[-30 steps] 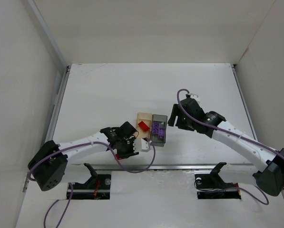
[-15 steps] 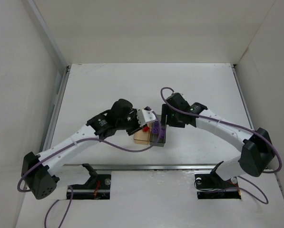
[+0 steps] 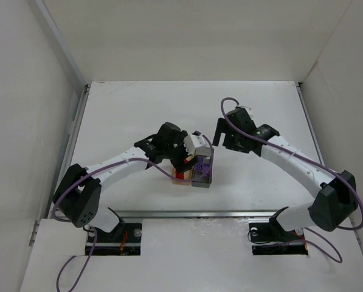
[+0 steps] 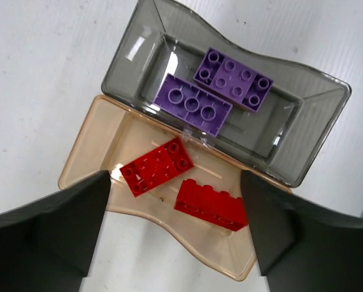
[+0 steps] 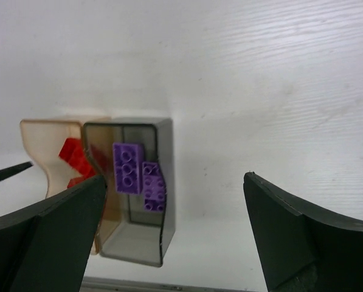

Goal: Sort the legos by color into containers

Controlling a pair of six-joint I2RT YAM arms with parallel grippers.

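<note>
Two joined containers sit in the middle of the table, an amber bin (image 3: 181, 177) and a smoky grey bin (image 3: 203, 177). In the left wrist view the amber bin (image 4: 117, 137) holds two red legos (image 4: 157, 167) (image 4: 210, 205), one flat and one on its side. The grey bin (image 4: 138, 48) holds two purple legos (image 4: 192, 103) (image 4: 233, 79). My left gripper (image 4: 173, 177) hangs open just above the amber bin with nothing between its fingers. My right gripper (image 5: 172, 179) is wide open and empty, up and to the right of the grey bin (image 5: 132, 237).
The table is enclosed by white walls on the left, back and right. A metal rail (image 3: 199, 213) runs along the near edge, close to the bins. The left arm (image 3: 117, 167) stretches across the near left of the table.
My left arm swung from the near side to above the bins and its jaws opened; the amber bin now holds a second red lego. My right gripper pulled back from the grey bin and opened wider.
</note>
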